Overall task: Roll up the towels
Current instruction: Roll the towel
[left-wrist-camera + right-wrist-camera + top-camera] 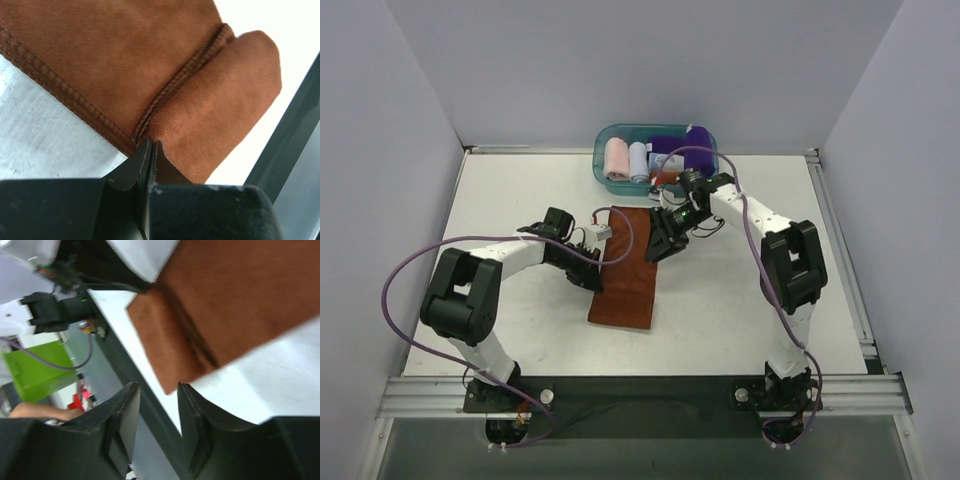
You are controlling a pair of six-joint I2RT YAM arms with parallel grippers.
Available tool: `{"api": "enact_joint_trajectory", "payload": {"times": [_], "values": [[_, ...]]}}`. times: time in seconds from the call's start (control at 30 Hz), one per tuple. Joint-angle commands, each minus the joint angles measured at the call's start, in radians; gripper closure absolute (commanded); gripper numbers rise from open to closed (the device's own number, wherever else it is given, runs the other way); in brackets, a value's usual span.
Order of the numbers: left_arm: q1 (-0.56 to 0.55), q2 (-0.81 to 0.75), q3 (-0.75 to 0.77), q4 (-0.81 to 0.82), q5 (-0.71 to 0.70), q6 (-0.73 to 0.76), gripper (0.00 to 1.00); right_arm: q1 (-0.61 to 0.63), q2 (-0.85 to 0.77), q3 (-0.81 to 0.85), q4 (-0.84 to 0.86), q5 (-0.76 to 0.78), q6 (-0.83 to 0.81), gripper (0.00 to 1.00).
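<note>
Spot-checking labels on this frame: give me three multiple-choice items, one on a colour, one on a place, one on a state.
1. The towel lying flat on the table is:
A) pale blue
B) rust-brown
C) white

2. The purple towel is:
A) in the teal basket
B) flat on the table
C) draped over an arm

3. The left gripper is:
A) open above the towel
B) shut on the towel's edge
C) out of every view

Answers:
1 B: the cloth looks rust-brown in all three views.
2 A: the purple shows inside the basket at the far edge of the table.
3 B: the left wrist view shows the jaws closed together, pinching brown cloth.
</note>
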Motion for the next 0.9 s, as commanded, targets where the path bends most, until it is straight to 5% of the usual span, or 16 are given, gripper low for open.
{"api": "enact_joint_trajectory", "payload": {"times": [0.0,0.2,0.37,0.43,0.47,0.57,0.77,0.87], "values": [[0.008,0.057,0.032,0.072,-0.013,-0.053,1.00,0.059,-0.031,-0.075,0.040,-0.151,0.104,0.65],[0.036,0.123,0.039,0.100,0.028,-0.121,1.00,0.149,0.031,-0.237,0.261,-0.217,0.263,0.69],[0.043,0.117,0.033,0.105,0.050,-0.171,0.98,0.157,0.128,-0.269,0.289,-0.142,0.296,0.69],[0.045,0.105,0.015,0.105,0.071,-0.185,0.87,0.146,0.154,-0.269,0.261,-0.094,0.277,0.70],[0.043,0.097,0.004,0.105,0.083,-0.194,0.67,0.140,0.157,-0.261,0.243,-0.076,0.232,0.70],[0.068,-0.027,-0.024,0.100,0.099,-0.146,0.41,0.135,0.177,-0.214,0.122,0.016,0.089,0.71],[0.068,-0.292,-0.042,-0.012,0.088,0.237,0.26,0.139,0.209,-0.119,-0.004,0.087,-0.061,0.71],[-0.074,-0.398,-0.120,-0.052,-0.072,0.442,0.25,0.143,0.226,-0.062,-0.075,0.093,-0.115,0.71]]}}
